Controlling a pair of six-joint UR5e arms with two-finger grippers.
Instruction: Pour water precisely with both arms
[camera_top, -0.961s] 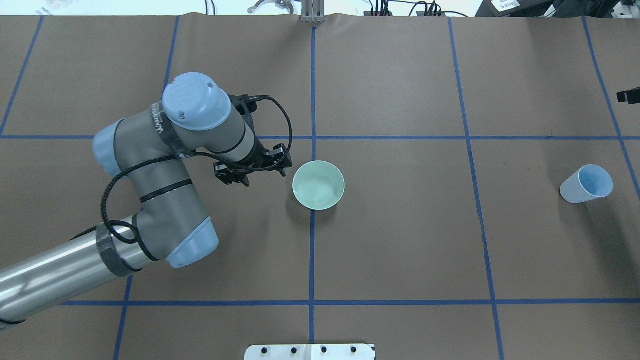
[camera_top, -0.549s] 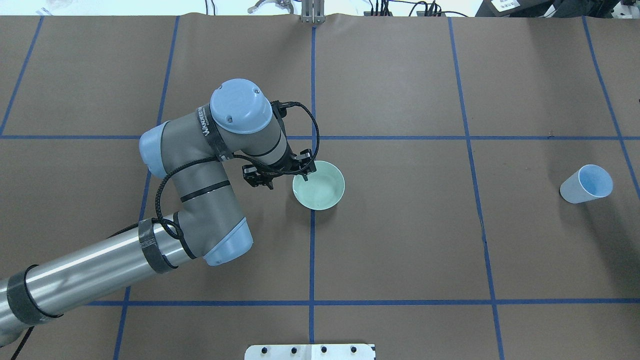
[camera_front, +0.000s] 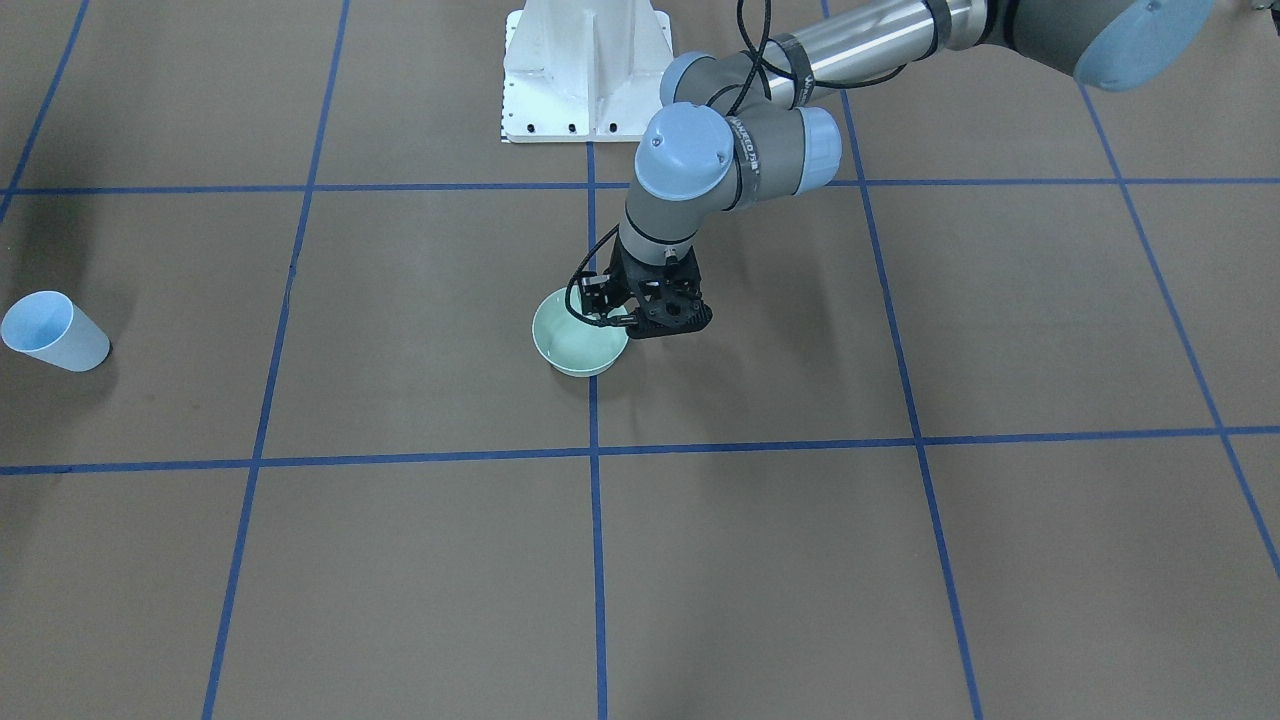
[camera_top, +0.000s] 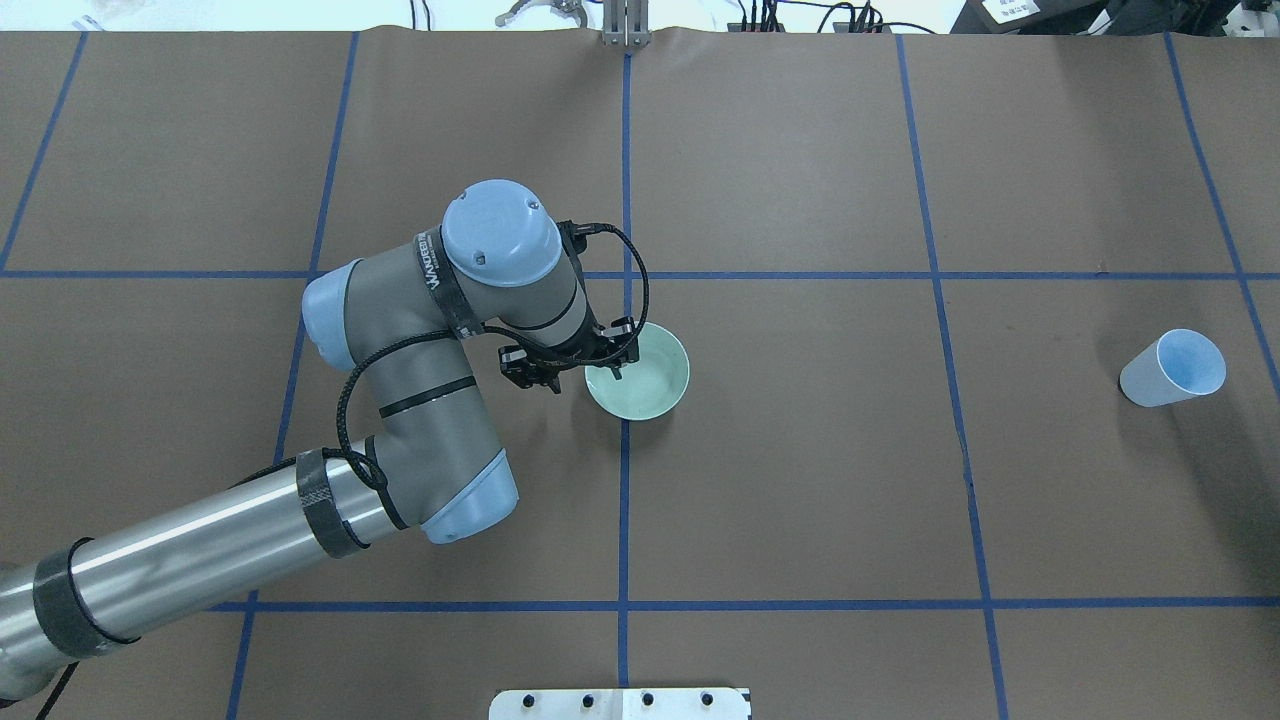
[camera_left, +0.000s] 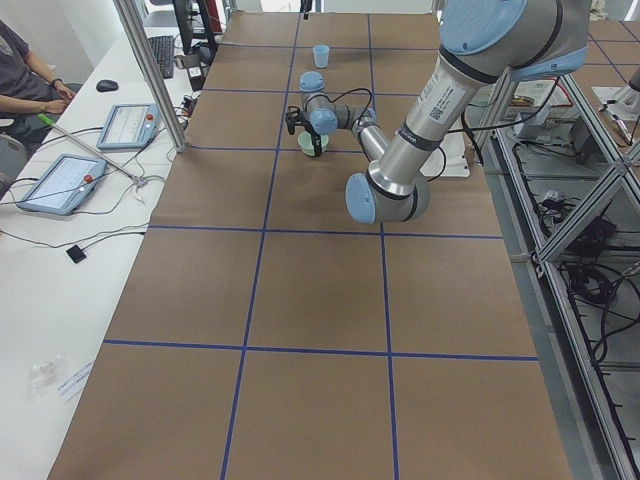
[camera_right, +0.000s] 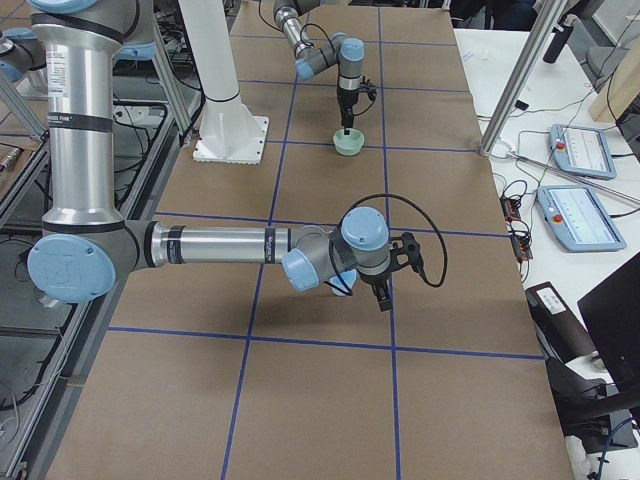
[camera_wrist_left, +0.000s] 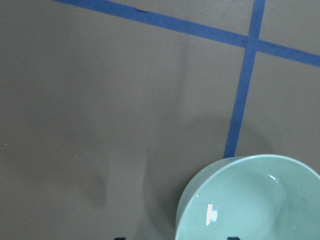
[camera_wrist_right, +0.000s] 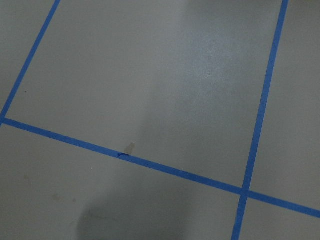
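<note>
The mint-green bowl (camera_top: 650, 380) sits at the middle of the counter (camera_top: 800, 480), on a blue tape line (camera_top: 625, 500). You cannot tell from these views whether it holds water; the left wrist view shows only a glint on its inner wall. Your left arm (camera_top: 440, 330) reaches in from the left edge. Its jaws stand wide and straddle the bowl's rim on the side toward that edge, one tip inside and one outside, and neither seems to press the wall.

The step in hand looks like taking the bowl by its rim. Sink the tips well down the wall before you close. Close slowly so the bowl does not skate on the paper, and keep the wrist upright so the rim lifts level. A thin glossy wall will likely pivot in a pinch, so raise it gently.

The pale blue cup (camera_top: 1172, 368) stands near the right edge, well apart from the bowl. The right arm (camera_right: 220, 243) hangs low over the counter's right end; you cannot tell how its jaws stand.
</note>
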